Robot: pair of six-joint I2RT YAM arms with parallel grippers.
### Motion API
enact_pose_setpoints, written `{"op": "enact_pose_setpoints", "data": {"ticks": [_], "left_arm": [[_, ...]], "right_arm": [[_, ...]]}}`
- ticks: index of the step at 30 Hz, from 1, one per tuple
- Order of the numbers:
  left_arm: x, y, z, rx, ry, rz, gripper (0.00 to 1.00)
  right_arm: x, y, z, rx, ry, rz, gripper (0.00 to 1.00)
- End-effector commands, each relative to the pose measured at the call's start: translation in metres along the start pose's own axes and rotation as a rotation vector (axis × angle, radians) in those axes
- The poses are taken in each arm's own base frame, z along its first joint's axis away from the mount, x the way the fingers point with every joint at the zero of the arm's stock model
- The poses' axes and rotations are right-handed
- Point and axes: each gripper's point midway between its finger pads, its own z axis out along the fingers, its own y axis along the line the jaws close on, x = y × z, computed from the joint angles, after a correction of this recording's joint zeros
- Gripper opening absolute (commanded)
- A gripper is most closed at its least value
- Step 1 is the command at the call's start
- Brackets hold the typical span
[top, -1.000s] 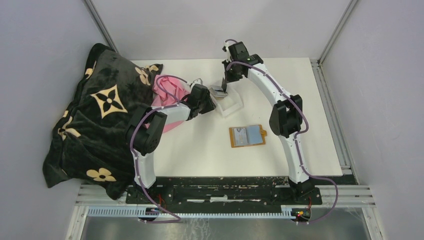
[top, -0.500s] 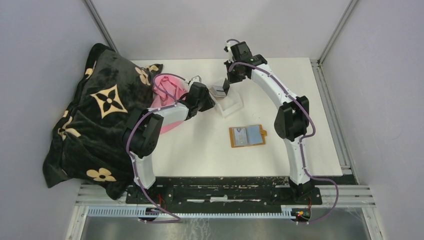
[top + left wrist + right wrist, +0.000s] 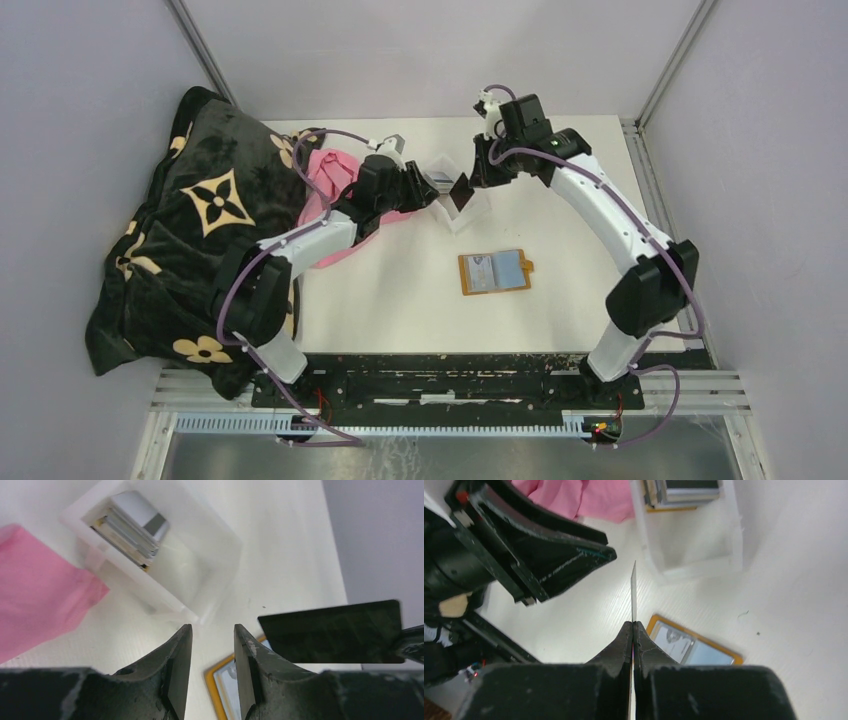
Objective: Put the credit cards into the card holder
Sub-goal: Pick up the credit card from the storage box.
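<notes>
Credit cards [image 3: 132, 527]: a small stack stands on edge, leaning in the far-left corner of the clear plastic tray [image 3: 210, 595], which sits on the white desk [image 3: 400, 300]. Grey and dark faces show; the count cannot be told.

One dark card [image 3: 330, 632] is out of the stack. The right tool [image 3: 633, 625] pinches it by one short end, fingers pressed together on it, and holds it in the air over the tray, apart from the desk. In the right wrist view the card shows edge-on as a thin upright line.

Left tool [image 3: 212, 630]: fingers parted by a narrow gap, nothing between them. It hangs at the tray's left near corner, just beside the held card and not touching it. In the top view the two tools face each other across the tray, close together.

Card holder [image 3: 495, 272]: lies open and flat on the desk, on the near side of the tray and apart from it, with clear pockets upward inside an orange border.

Surroundings: a pink cloth [image 3: 330, 172] lies just left of the tray; whether it touches the tray wall cannot be told. The left arm passes over this cloth. A black blanket with cream flower figures [image 3: 200, 215] is heaped further left of the tray, beyond the cloth.

Obstruction: the left tool's body stands close against the held card on the tray's left side.
</notes>
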Motion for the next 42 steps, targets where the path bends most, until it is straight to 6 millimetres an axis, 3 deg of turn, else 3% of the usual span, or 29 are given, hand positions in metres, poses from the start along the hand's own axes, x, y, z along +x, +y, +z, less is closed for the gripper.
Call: {"op": "enact_pose_setpoints", "data": {"ticks": [1,8,14,26,42], "left_arm": [[-0.016,-0.045,-0.032,0.218,-0.028,0.108,0.45],[0.0,-0.082,-0.067,0.445,0.046,0.146,0.48],[0.023,-0.098,-0.094,0.598,0.133,0.166,0.49],[0.038,-0.115,-0.118,0.747,0.211,0.157,0.52],[0.058,-0.118,-0.125,0.848,0.335,0.119,0.45]], "right_arm": [[0.012,0.028,-0.04,-0.12,-0.045,0.026,0.01],[0.051,0.041,-0.076,-0.198,-0.004,0.061,0.01],[0.064,0.048,-0.092,-0.277,0.002,0.129,0.01],[0.074,0.062,-0.092,-0.401,0.022,0.242,0.01],[0.074,0.063,-0.081,-0.472,0.051,0.311,0.01]]}}
